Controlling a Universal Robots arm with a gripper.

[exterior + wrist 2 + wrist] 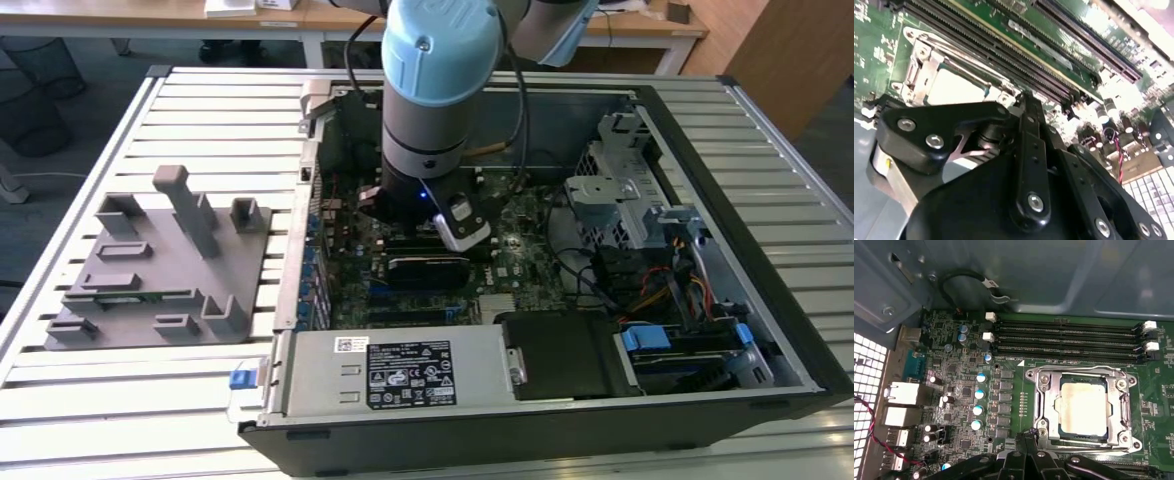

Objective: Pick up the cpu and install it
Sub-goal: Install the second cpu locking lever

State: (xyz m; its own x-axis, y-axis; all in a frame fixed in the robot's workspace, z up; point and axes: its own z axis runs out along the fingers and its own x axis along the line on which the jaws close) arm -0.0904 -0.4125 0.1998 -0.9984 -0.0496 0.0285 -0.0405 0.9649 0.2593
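Observation:
The cpu (1083, 408), a flat square chip with a pale silver top, lies inside the metal socket frame (1041, 405) on the green motherboard. In the second wrist view the cpu (954, 90) appears as a pale patch just beyond the black gripper linkage. My gripper (1028, 436) hovers at the socket's edge, beside one corner of the frame. Its fingers are drawn together with nothing between them, apart from the chip. In the exterior view the arm (427, 150) reaches straight down into the open computer case (747, 130).
Black memory slots (1064, 340) run alongside the socket. A drive cage (627, 190), cables (667, 290) and the power supply (400, 370) crowd the case. A grey fixture block (147, 270) stands on the slatted table at the exterior view's left.

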